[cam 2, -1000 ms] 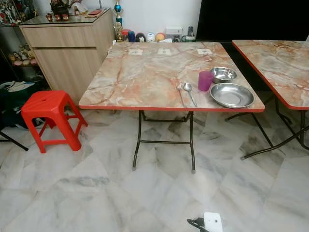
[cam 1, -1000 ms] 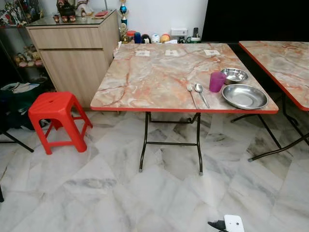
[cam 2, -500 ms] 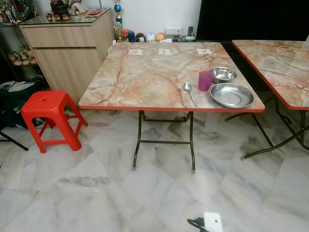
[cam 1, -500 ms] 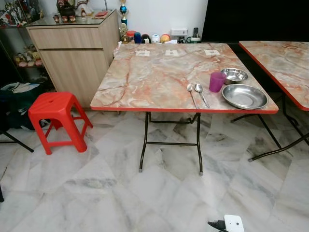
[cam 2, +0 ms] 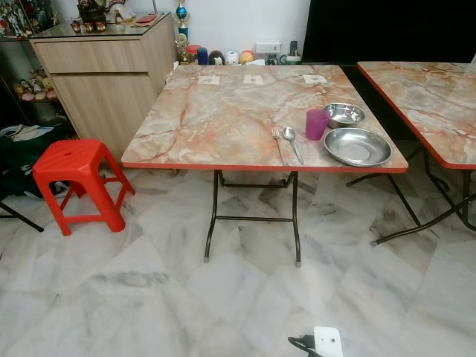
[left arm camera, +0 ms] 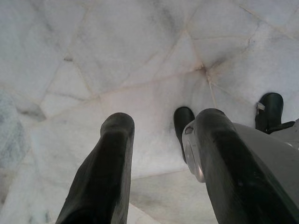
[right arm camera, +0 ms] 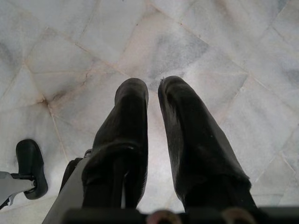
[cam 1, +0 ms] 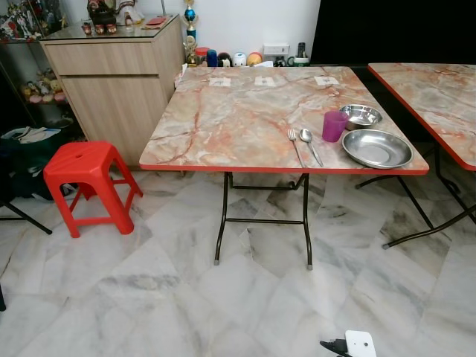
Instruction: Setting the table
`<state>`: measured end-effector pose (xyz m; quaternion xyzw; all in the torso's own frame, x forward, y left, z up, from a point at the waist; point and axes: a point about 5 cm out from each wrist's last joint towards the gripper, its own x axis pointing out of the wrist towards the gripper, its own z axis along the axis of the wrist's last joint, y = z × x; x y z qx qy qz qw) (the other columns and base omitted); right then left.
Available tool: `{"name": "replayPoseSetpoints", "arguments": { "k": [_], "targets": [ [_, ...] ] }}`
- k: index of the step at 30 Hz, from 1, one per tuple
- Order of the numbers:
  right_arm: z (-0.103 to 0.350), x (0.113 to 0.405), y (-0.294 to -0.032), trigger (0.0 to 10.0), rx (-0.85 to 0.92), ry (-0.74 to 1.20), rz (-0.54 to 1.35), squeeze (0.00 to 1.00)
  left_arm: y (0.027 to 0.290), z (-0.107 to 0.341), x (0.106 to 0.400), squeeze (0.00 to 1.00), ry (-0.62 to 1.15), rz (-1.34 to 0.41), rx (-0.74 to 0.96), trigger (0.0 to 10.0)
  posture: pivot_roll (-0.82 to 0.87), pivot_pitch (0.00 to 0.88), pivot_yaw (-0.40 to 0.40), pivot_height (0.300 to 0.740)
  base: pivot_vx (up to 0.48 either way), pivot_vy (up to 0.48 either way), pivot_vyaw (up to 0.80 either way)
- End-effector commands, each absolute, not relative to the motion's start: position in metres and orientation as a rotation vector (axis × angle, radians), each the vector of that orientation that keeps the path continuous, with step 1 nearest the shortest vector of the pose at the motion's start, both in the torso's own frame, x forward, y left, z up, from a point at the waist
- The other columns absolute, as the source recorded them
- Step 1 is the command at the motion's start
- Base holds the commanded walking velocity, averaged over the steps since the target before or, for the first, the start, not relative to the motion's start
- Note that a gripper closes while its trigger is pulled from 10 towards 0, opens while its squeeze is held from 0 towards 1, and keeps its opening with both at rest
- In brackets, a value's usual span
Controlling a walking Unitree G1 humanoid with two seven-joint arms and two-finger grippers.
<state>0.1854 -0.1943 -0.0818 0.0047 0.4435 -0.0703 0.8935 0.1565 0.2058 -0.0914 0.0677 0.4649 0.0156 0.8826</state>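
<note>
Table set at its near right corner, well ahead of me: fork, spoon, purple cup, steel plate, small steel bowl.

Both arms hang over the marble floor, far from the tableware. I see the left gripper with jaws spread wide and empty; the right gripper has jaws almost together, gripping nothing. Fork and spoon lie side by side, long axes running away from me, heads at the far end.

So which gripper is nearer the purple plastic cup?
Probably the right. The left gripper and right gripper both hang over the floor, short of the table; the purple plastic cup stands toward the robot's right.
</note>
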Motion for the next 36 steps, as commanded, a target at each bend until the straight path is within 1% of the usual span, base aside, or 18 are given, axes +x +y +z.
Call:
{"name": "replayPoseSetpoints", "arguments": {
  "k": [1, 28, 29, 30, 36],
  "targets": [
    [-0.0741, 0.2064, -0.1801, 10.0, 0.131, 0.923, -0.109, 0.00, 0.2007, -0.0676, 0.2062, 0.00, 0.826, -0.016, -0.052, 10.0, 0.00, 0.042, 0.003, 0.740, 0.000, 0.000, 0.00],
    [-0.0741, 0.2064, -0.1801, 10.0, 0.131, 0.923, -0.109, 0.00, 0.2007, -0.0676, 0.2062, 0.00, 0.826, -0.016, -0.052, 10.0, 0.00, 0.042, 0.003, 0.740, 0.000, 0.000, 0.00],
    [-0.0739, 0.2067, -0.1800, 10.0, 0.120, 0.926, -0.103, 0.00, 0.2010, -0.0673, 0.2066, 0.00, 0.825, -0.016, -0.053, 10.0, 0.00, 0.045, 0.004, 0.740, 0.000, 0.000, 0.00],
    [-0.0736, 0.2074, -0.1794, 10.0, 0.124, 0.925, -0.093, 0.00, 0.2016, -0.0661, 0.2080, 0.00, 0.811, -0.011, -0.055, 10.0, 0.01, 0.085, -0.003, 0.740, 0.000, 0.000, 0.00],
    [-0.0713, 0.2101, -0.1801, 10.0, 0.171, 0.875, -0.135, 0.00, 0.2019, -0.0653, 0.2083, 0.00, 0.792, -0.006, -0.060, 10.0, 0.01, 0.088, -0.004, 0.740, 0.000, 0.000, 0.00]
  ]
}}
